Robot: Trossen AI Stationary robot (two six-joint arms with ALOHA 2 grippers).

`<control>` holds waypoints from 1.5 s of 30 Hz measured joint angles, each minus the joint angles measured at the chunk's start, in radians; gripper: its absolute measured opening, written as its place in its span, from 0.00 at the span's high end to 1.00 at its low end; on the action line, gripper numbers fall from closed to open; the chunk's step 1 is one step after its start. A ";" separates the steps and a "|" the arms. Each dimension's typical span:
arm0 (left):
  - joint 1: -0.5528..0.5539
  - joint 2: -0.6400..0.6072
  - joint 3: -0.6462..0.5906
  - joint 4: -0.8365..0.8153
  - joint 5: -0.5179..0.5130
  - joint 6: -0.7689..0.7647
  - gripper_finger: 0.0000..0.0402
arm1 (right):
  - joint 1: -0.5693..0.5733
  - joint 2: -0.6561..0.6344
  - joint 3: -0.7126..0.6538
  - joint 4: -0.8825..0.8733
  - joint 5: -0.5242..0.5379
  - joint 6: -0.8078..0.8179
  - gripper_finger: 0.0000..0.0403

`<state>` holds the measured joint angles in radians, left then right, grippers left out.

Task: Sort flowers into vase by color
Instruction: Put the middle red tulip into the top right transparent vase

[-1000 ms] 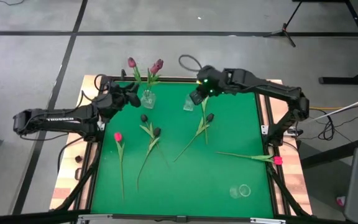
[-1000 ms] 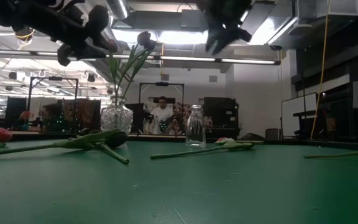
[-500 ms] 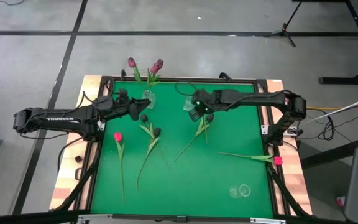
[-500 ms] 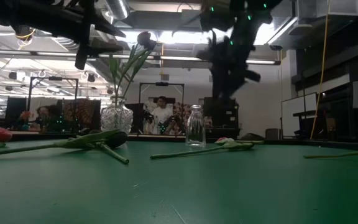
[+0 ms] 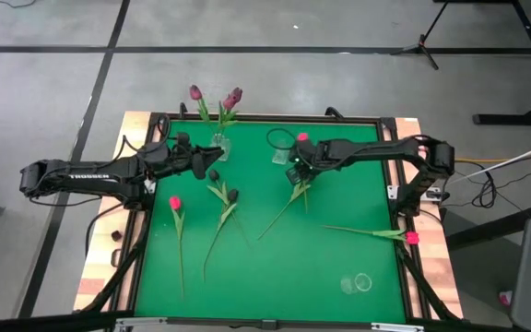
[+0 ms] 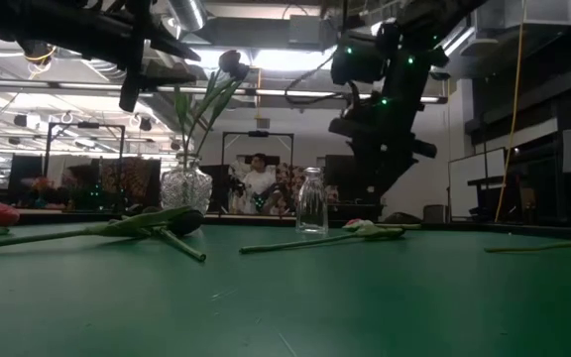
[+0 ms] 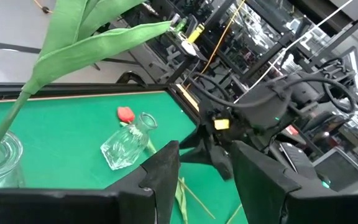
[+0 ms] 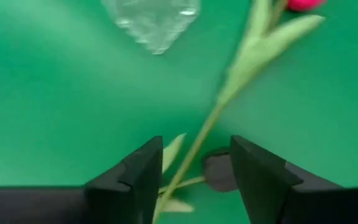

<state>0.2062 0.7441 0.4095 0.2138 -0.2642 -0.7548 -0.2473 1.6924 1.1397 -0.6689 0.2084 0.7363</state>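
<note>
Looking down, we see the big green worktop [image 5: 339, 263] first. Two dark arms reach over it. The left end effector [image 7: 205, 149] waits by the round vase [image 5: 218, 146] at the far edge. Its fingers are apart and hold nothing. The right end effector [image 8: 194, 152] hangs low over the middle of the far half, next to the little bottle [image 5: 279, 153]. Its fingers are spread too, and nothing is gripped yet.

Three purple flowers [image 5: 231, 98] stand in the round vase. A third glass jar [image 5: 359, 282] sits near the front. The other flowers lie flat on the worktop: a pink one on the left [image 5: 174, 202], two dark ones [image 5: 232, 195] near the middle, and a pink one by the right edge [image 5: 411, 237].

A thin stem [image 8: 194, 146] runs between the right fingers. It leads up to a pink head [image 8: 303, 4] by the little bottle. A dark bud [image 8: 219, 173] lies just beside that stem.

We think these flowers are very light and bendy. The heads could crush, and the leaves would slip. We would pinch the bare stem, in the middle, and gently.

Some things are hard to tell. The pink head is cut off in the right wrist view. We cannot tell whose stem the dark bud belongs to. From the low view, the flat stems blend together.
</note>
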 joint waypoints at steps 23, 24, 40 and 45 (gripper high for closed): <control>0.000 0.000 0.000 -0.024 -0.007 -0.004 0.64 | -0.067 0.101 -0.044 0.102 -0.044 0.019 0.50; 0.000 0.000 0.000 -0.024 -0.008 -0.005 0.64 | -0.067 0.102 -0.044 0.099 -0.045 0.021 0.52; 0.000 0.000 0.000 -0.050 -0.015 -0.006 0.64 | -0.067 0.102 -0.044 0.099 -0.088 0.026 0.98; 0.000 0.000 0.000 -0.050 -0.015 -0.006 0.64 | -0.067 0.101 -0.044 0.103 -0.089 0.046 0.98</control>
<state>0.2066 0.7441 0.4095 0.1642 -0.2794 -0.7605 -0.3145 1.7938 1.0954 -0.5661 0.1196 0.7826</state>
